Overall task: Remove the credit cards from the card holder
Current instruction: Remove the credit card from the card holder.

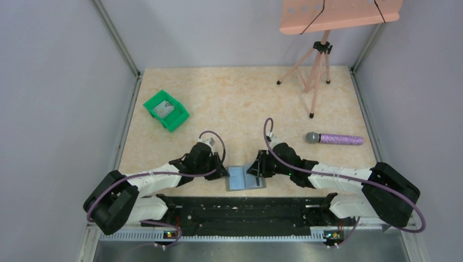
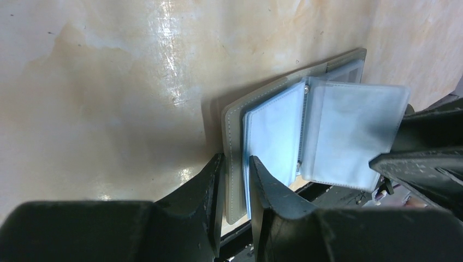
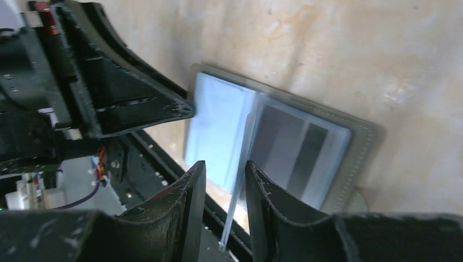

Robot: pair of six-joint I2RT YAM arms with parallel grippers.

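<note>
Green bin (image 1: 178,121) on the left of the table (image 1: 240,98), with a grey item inside. Left gripper (image 2: 236,159): jaws narrow, clamped on the left edge of the grey cover of the card holder (image 1: 245,178). The holder lies open at the table's near edge, between both grippers. Right gripper (image 3: 224,164): jaws narrow, straddling one raised clear sleeve (image 2: 349,131); cannot tell if they pinch it. Microphone (image 1: 334,138), glittery purple handle, lies well apart to the right.
</note>
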